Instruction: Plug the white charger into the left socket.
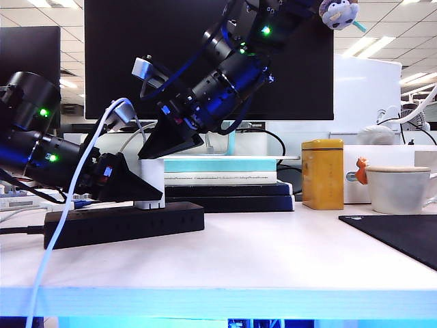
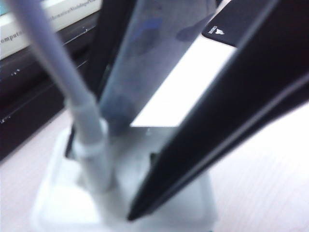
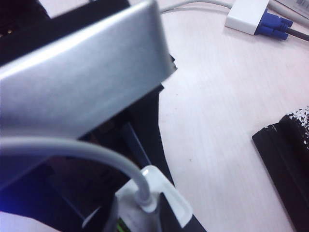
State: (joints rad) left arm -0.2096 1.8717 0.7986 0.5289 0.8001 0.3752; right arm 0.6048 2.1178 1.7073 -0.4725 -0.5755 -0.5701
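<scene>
L pincer (image 1: 140, 186) clamped on white charger (image 1: 149, 183), upright on power strip (image 1: 123, 223). R pincer (image 1: 179, 145) just above charger; jaw state can't tell.

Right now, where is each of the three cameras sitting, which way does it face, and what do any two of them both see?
Exterior view: low at the table's front edge, facing the monitor; shows both arms, the left pincer and right pincer at the white charger standing on the power strip.
Left wrist view: on the left arm, looking down its black fingers onto the charger.
Right wrist view: on the right arm, looking down at the charger and table.
Shared: all three see the charger and its cable.
</scene>
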